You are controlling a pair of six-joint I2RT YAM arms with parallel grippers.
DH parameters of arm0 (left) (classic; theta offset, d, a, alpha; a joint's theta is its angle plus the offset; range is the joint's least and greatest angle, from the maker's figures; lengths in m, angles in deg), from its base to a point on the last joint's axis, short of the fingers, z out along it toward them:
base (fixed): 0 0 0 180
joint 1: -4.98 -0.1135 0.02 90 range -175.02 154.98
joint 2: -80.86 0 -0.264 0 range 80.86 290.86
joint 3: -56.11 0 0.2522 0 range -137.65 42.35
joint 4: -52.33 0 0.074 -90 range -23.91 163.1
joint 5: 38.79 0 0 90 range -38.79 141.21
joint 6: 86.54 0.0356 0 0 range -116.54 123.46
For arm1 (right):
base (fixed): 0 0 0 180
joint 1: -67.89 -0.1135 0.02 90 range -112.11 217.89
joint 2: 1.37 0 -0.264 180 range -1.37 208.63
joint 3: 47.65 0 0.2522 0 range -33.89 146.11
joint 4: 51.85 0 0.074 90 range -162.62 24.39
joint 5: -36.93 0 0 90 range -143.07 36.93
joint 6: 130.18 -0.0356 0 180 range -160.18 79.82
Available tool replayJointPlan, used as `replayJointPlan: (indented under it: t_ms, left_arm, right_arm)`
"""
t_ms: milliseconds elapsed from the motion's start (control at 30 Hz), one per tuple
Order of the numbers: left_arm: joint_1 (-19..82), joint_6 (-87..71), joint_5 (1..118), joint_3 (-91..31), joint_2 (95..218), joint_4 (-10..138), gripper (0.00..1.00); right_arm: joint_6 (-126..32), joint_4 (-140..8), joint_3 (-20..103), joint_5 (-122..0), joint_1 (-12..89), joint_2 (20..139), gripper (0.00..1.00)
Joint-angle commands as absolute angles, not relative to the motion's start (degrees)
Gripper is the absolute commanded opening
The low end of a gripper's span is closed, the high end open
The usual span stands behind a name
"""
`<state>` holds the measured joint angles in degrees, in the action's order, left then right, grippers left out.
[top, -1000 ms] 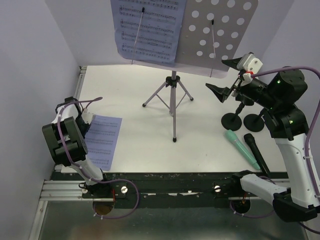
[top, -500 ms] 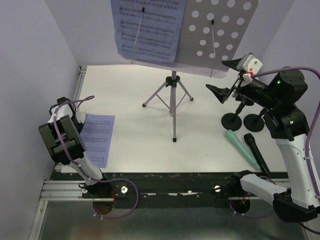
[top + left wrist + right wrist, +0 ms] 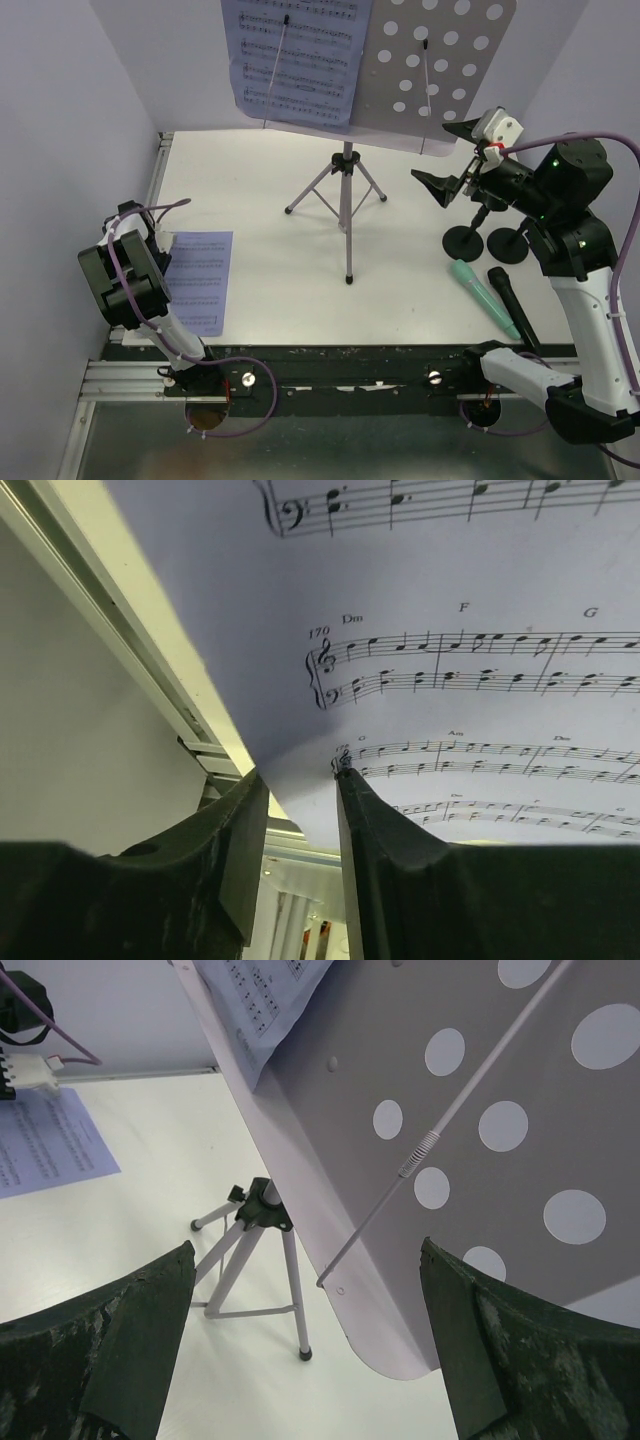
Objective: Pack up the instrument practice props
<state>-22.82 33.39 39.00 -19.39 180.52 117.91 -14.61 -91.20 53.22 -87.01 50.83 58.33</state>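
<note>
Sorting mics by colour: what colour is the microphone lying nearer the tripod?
The microphone is mint green; top external view.

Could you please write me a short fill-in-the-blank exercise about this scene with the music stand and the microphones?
1. The sheet on the perforated desk covers its ___ half.
2. The green microphone lies on the table beside a ___ one.
3. The right pincer is ___ and holds nothing.

Missing words: left; black; open.
</note>
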Motion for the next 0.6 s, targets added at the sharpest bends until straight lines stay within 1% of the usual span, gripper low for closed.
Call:
replayJointPlan:
  t_ms: [0,100,133,233,333,400,433,467,567]
  left_arm:
    - [-23.06,34.48,35.39,-18.83,178.95,115.93,0.45]
    - [-23.06,34.75,34.77,-18.65,178.51,114.88,0.50]
    - [-23.06,34.84,34.60,-18.65,178.34,114.87,0.53]
    - [-23.06,34.40,34.07,-18.82,176.84,115.13,0.56]
    - [-23.15,32.91,35.29,-21.10,172.38,119.42,0.60]
    - [-22.97,32.29,37.22,-23.38,167.81,122.59,0.68]
    - [-22.97,32.03,39.58,-25.05,165.79,124.78,0.72]
    - [-22.89,32.20,44.30,-27.50,164.37,127.24,0.73]
    - [-22.62,31.59,60.81,-35.32,160.68,133.49,0.73]
  right_arm:
    - [-14.69,-91.81,54.70,-87.26,51.10,58.57,0.99]
    - [-14.69,-91.72,54.70,-87.00,50.93,58.49,0.99]
    - [-14.60,-91.89,54.96,-86.91,51.01,58.49,0.99]
    - [-14.34,-92.94,55.84,-85.95,51.01,58.49,0.99]
    - [-15.30,-100.30,62.49,-82.97,50.93,59.63,0.99]
    - [-15.92,-106.54,68.21,-80.86,51.10,60.24,1.00]
    - [-16.44,-108.05,70.15,-80.67,50.93,60.33,1.00]
    - [-16.97,-109.02,72.08,-80.76,51.01,60.42,1.00]
    - [-20.83,-109.47,77.35,-83.74,50.93,62.26,0.99]
